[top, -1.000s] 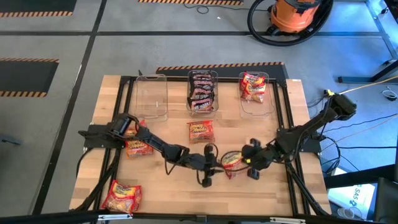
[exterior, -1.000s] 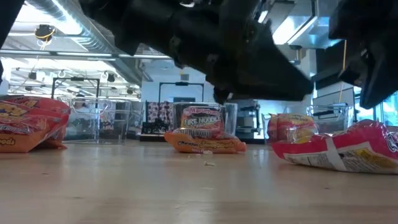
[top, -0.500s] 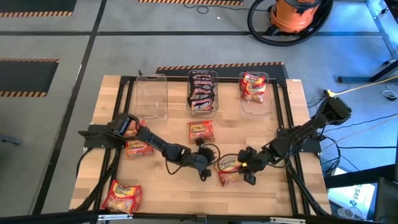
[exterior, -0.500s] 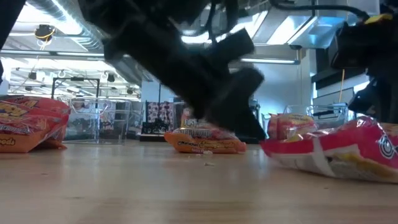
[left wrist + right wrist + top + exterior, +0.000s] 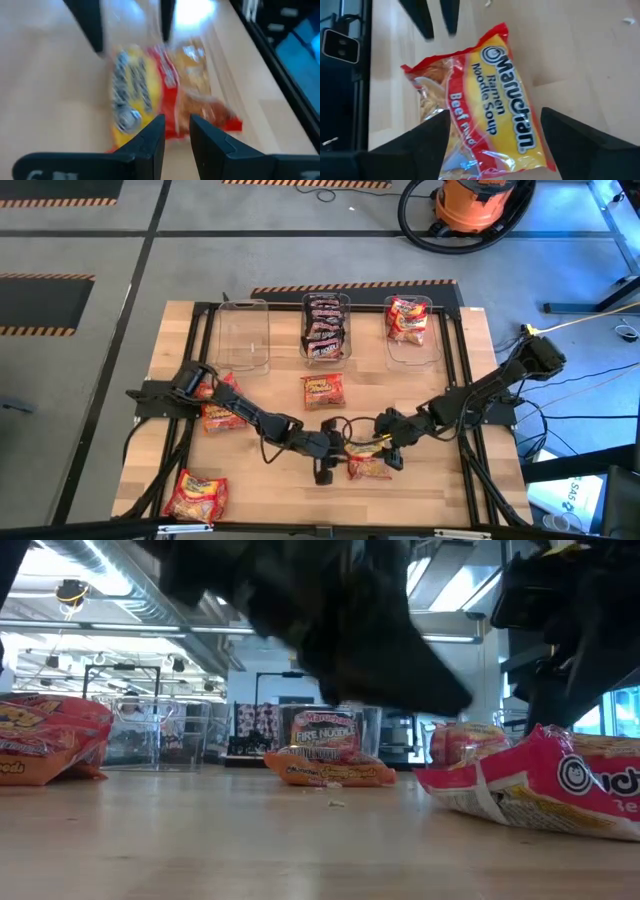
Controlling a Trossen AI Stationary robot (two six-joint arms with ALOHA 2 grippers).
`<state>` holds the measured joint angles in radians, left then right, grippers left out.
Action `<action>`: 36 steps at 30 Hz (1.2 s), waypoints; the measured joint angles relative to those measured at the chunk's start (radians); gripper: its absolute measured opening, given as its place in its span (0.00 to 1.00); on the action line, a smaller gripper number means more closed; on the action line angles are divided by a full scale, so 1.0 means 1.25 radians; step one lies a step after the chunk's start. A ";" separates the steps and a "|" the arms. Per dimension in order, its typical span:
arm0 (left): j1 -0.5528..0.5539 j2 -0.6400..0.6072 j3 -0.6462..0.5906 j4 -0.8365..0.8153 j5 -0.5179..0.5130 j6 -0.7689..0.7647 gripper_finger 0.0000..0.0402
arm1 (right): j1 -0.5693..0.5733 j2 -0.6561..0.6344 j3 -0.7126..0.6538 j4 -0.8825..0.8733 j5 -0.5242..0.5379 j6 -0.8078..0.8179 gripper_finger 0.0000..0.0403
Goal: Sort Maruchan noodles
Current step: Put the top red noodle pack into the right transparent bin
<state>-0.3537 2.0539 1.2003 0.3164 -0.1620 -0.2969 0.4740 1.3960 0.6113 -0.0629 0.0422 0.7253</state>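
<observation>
A red and yellow Maruchan noodles packet lies flat on the table near its front middle, label up. My right gripper hangs open just above it, one finger on each side, not touching it. My left gripper points at the packet's other end from the table's left, with a narrow gap and nothing between its fingers. Three more packets lie loose on the table: one in the middle, one at the left and one at the near left. My left gripper has its fingertips right at the packet's near end. The picture is blurred there, and I cannot tell whether they touch it.
Three clear bins stand along the far edge. The left one holds nothing, the middle one holds dark packets, and the right one holds a red packet. A black frame borders the working area, and cables loop between the two grippers.
My right gripper has carried the packet toward the table's near edge and somewhat left, sinking and tipping further down. It has then opened and let go. The packet, lifted before, now lies on the table.
</observation>
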 joint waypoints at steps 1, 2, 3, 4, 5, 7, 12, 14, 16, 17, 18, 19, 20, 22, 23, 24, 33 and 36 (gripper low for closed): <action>-0.002 0.016 0.000 0.014 0.010 -0.006 0.21 | -0.004 0.000 0.000 -0.001 0.002 -0.006 0.73; -0.005 0.028 0.000 0.024 0.016 -0.011 0.21 | -0.009 0.000 0.000 -0.001 0.001 -0.017 0.73; -0.008 0.037 0.000 0.026 0.018 -0.013 0.21 | -0.014 0.000 0.000 0.000 0.001 -0.024 0.73; -0.010 0.046 0.000 0.032 0.018 -0.014 0.21 | -0.019 0.000 0.000 0.004 0.001 -0.033 0.73; -0.010 0.055 0.000 0.034 0.016 -0.019 0.21 | -0.021 0.000 0.000 0.008 0.001 -0.040 0.73; -0.006 0.067 0.000 0.007 -0.018 -0.029 0.21 | -0.025 0.000 0.000 0.008 0.006 -0.043 0.72; 0.033 0.060 0.000 -0.002 -0.211 -0.030 0.21 | -0.026 0.000 0.000 0.007 0.023 -0.066 0.71; 0.055 0.058 0.000 -0.007 -0.249 -0.033 0.21 | -0.034 -0.005 0.000 -0.004 0.023 -0.067 0.71; 0.076 0.058 0.000 -0.011 -0.242 -0.036 0.21 | -0.042 -0.024 0.000 -0.038 0.024 -0.064 0.71; 0.083 0.058 0.000 -0.011 -0.220 -0.044 0.21 | -0.046 -0.036 0.000 -0.060 0.026 -0.061 0.71; 0.089 0.058 0.000 -0.006 -0.189 -0.056 0.21 | -0.050 -0.050 0.000 -0.086 0.029 -0.051 0.71; 0.091 0.058 0.000 0.002 -0.154 -0.068 0.21 | -0.052 -0.067 0.000 -0.117 0.033 -0.036 0.71; 0.088 0.056 0.000 0.011 -0.118 -0.077 0.21 | -0.052 -0.082 0.000 -0.143 0.037 -0.019 0.71; 0.074 0.049 0.000 0.052 -0.054 -0.092 0.21 | -0.052 -0.107 0.000 -0.184 0.041 -0.007 0.71; 0.066 0.047 0.003 0.085 -0.021 -0.098 0.21 | -0.052 -0.116 0.000 -0.198 0.034 0.001 0.71; 0.055 0.046 0.004 0.119 0.001 -0.108 0.21 | -0.052 -0.123 -0.001 -0.205 0.026 0.004 0.71; -0.027 0.054 0.004 0.229 -0.052 -0.073 0.21 | -0.113 -0.122 -0.057 -0.069 -0.081 0.038 0.71; -0.027 0.075 0.004 0.221 -0.073 -0.075 0.21 | -0.132 -0.116 -0.099 0.024 -0.105 0.072 0.71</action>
<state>-0.3873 2.1475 1.2051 0.5931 -0.2527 -0.3904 0.3091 1.2505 0.4878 -0.0324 -0.0886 0.8149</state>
